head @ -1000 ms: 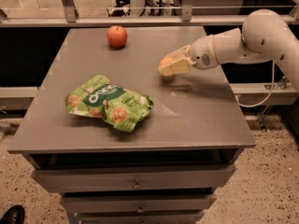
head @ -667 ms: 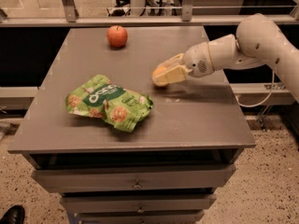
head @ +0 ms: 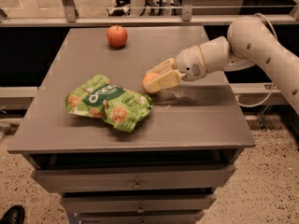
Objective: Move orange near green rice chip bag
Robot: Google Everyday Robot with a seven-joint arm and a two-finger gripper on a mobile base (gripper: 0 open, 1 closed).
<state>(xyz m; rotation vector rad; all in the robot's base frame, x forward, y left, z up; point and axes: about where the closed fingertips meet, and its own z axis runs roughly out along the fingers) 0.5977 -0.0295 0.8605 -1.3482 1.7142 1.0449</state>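
Over the last second the gripper (head: 154, 81) had travelled left across the table (head: 201, 120), toward the green rice chip bag (head: 109, 101). Its fingers were starting to open around the orange (head: 148, 79), which was now just beside the bag's right edge. By my judgement, only finishing the release was left.

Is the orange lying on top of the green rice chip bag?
No, the orange is in the opening gripper over the table, just off the upper right edge of the green rice chip bag.
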